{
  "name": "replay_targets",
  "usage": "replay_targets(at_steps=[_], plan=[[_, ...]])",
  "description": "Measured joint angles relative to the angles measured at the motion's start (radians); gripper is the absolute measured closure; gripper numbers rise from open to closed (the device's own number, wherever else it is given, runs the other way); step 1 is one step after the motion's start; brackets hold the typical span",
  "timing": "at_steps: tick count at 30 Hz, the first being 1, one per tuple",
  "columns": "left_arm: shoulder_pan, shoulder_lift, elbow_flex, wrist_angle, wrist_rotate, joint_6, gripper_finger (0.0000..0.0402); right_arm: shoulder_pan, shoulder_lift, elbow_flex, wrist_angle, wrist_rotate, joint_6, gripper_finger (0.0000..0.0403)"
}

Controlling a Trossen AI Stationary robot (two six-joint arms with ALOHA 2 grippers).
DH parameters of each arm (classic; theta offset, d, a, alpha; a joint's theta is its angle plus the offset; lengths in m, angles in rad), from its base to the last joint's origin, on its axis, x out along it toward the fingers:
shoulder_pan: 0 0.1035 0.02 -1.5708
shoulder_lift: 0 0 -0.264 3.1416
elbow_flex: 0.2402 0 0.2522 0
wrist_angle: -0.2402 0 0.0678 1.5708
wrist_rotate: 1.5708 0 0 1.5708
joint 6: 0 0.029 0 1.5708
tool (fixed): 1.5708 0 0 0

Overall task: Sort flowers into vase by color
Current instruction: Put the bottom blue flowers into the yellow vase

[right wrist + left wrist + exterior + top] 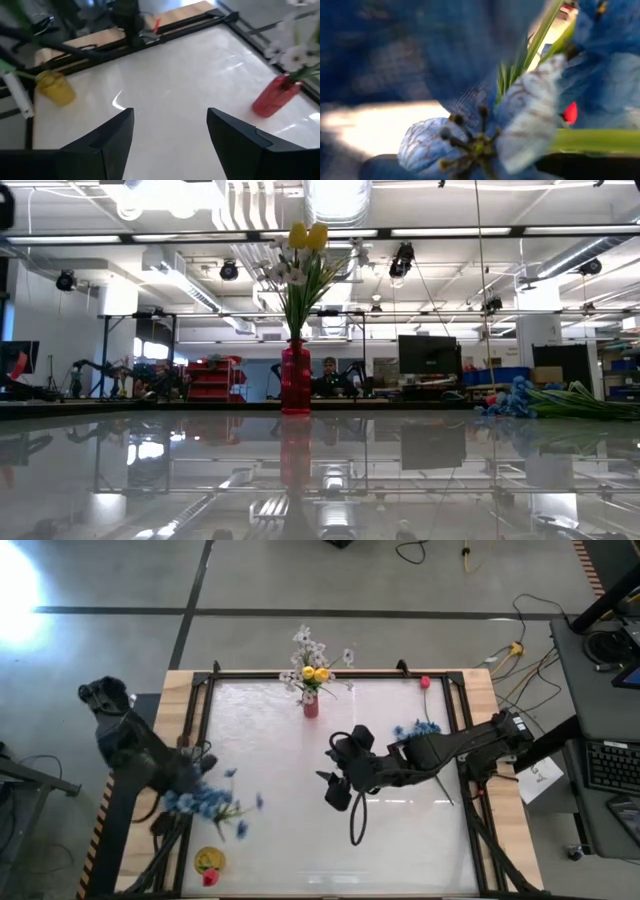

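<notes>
Left gripper (190, 780), lower left of the white worktop (280, 830), grips a blue-blossomed, green-stemmed spray (207, 802). Right gripper (338, 787), centre frame, jaws apart, empty. Red vase (311, 705) top centre. No legible writing.

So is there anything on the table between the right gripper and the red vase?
Nothing visible. The right gripper hangs open over bare table, and the red vase stands apart near the far edge. The loose blue flowers lie off to the side.

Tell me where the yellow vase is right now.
In the high view the yellow vase stands at the table's near left corner, just below the blue flowers at the left hand.
</notes>
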Motion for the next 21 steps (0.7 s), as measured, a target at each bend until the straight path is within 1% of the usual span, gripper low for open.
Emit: replay_targets(at_steps=[3, 7, 9, 11, 14, 21], plan=[[-0.152, 0.005, 0.007, -0.004, -0.095, -0.042, 0.0402, -0.002, 0.000, 0.003, 0.000, 0.041, 0.016, 0.0165], [-0.336, 0.007, -0.006, -0.031, -0.271, -0.104, 0.0402, -0.002, 0.000, 0.006, 0.001, 0.063, 0.078, 0.0168], [-0.407, 0.013, -0.011, -0.047, -0.348, -0.141, 0.0402, -0.002, 0.000, 0.006, 0.000, 0.065, 0.108, 0.0167], [-0.464, 0.020, -0.015, -0.048, -0.397, -0.167, 0.0402, -0.002, 0.000, 0.006, 0.001, 0.070, 0.128, 0.0168], [-0.515, 0.040, -0.024, -0.048, -0.412, -0.204, 0.0402, -0.002, 0.000, 0.006, 0.000, 0.073, 0.130, 0.0171], [-0.526, 0.090, -0.078, -0.041, -0.393, -0.237, 0.0401, -0.007, 0.000, 0.006, 0.001, 0.106, 0.133, 0.0172]])
